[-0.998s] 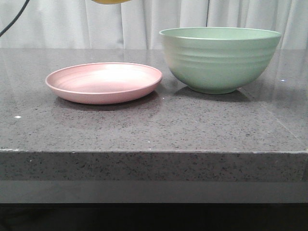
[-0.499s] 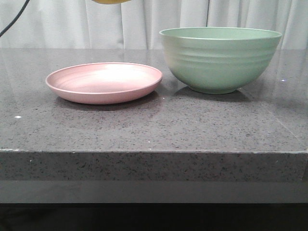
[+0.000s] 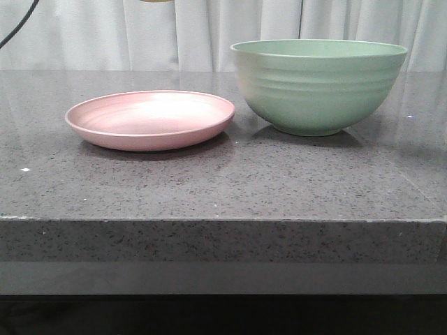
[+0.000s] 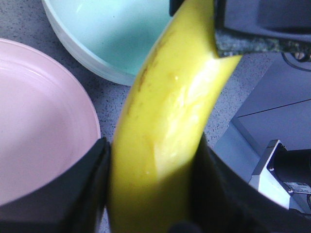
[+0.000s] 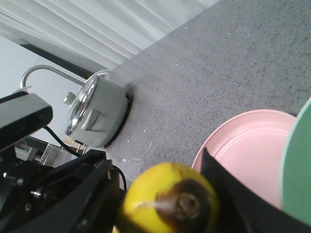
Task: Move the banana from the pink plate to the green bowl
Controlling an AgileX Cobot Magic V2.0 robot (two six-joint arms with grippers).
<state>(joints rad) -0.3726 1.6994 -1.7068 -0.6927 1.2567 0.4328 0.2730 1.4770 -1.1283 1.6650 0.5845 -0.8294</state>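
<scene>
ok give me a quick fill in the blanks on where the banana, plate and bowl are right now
1. The left claw is shut on the banana, whose skin is ____.
2. The pink plate on the counter holds ____.
3. In the front view, the green bowl stands to the ____ of the pink plate.

Missing words: yellow; nothing; right
</scene>
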